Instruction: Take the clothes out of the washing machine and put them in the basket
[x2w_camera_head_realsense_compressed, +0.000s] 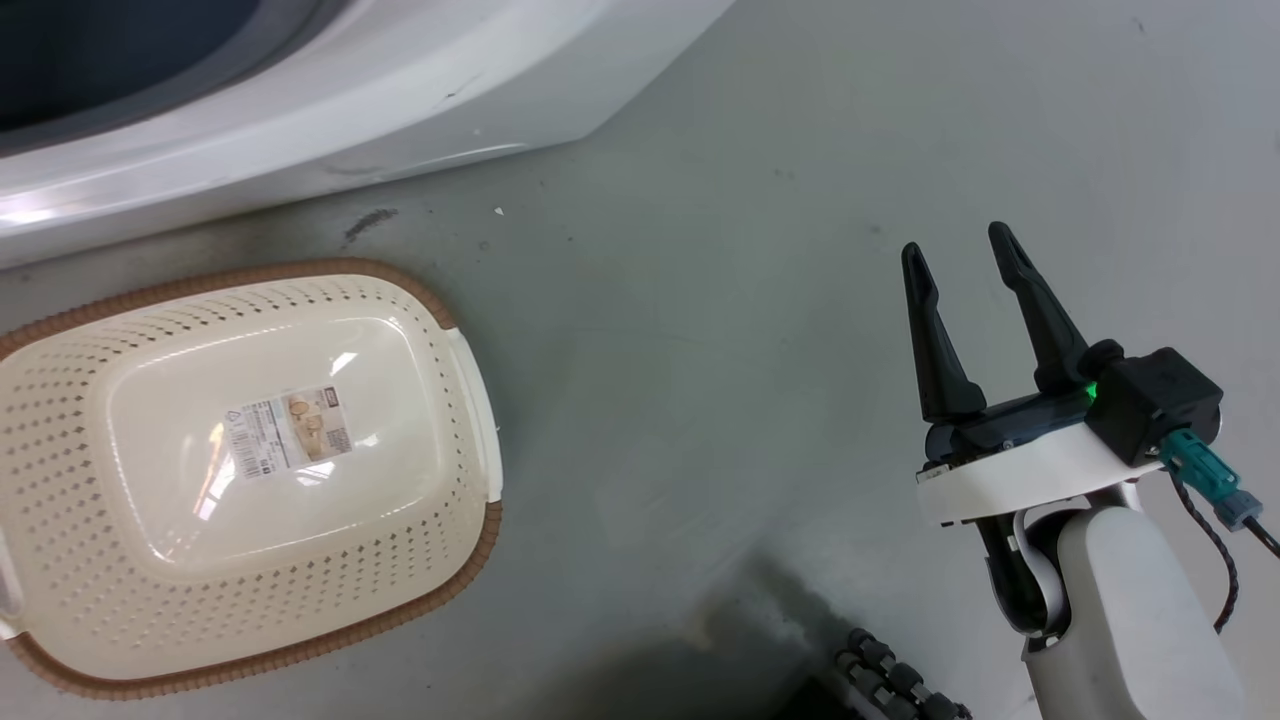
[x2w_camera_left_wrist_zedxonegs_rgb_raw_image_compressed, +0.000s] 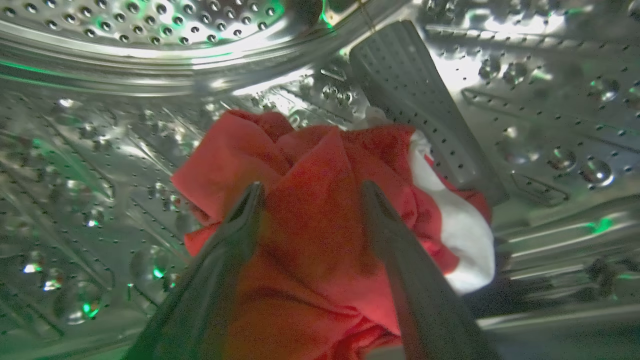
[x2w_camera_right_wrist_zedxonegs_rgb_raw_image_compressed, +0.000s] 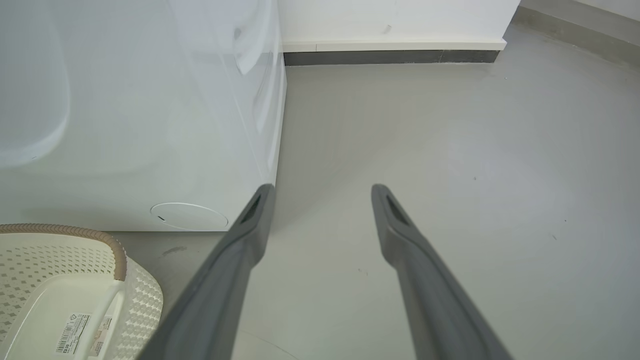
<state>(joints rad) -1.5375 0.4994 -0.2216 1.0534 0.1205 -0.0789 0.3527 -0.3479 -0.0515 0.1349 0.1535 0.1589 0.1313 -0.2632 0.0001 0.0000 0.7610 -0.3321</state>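
You are at the first step: the pick inside the washing machine (x2w_camera_head_realsense_compressed: 300, 120). Nothing has reached the basket (x2w_camera_head_realsense_compressed: 420, 560) yet. It sits on the floor (x2w_camera_head_realsense_compressed: 700, 300) just in front of the washing machine, below the porthole rim, with only its label sticker (x2w_camera_head_realsense_compressed: 290, 430) inside.

Your left gripper (x2w_camera_left_wrist_zedxonegs_rgb_raw_image_compressed: 312, 185) is deep in the washing machine's steel drum (x2w_camera_left_wrist_zedxonegs_rgb_raw_image_compressed: 150, 30). Its two fingers are spread wide and point straight at the red garment (x2w_camera_left_wrist_zedxonegs_rgb_raw_image_compressed: 320, 240). The fabric lies bunched on the drum wall, and its white panel (x2w_camera_left_wrist_zedxonegs_rgb_raw_image_compressed: 460, 235) rests against the grey ribbed paddle (x2w_camera_left_wrist_zedxonegs_rgb_raw_image_compressed: 425, 100). A raised fold of red sits between the fingers, but the jaws have not closed on it, so the gripper is released and holds nothing. You cannot tell from the left wrist view whether the fingertips already touch the cloth.

Your right gripper (x2w_camera_head_realsense_compressed: 956, 240) hangs over bare floor in front of the washing machine, off past its corner. Its fingers are also parted and it is empty.

The next move is probably to push the left gripper a little further into the fold and then close firmly on a thick bunch, not on a thin edge. Soft cloth like this may slip or trail, so lift it clear of the paddle before you draw it back through the washing machine's porthole. A loose end could drag on the rim as it comes out. Then swing down to the basket and release above its middle.
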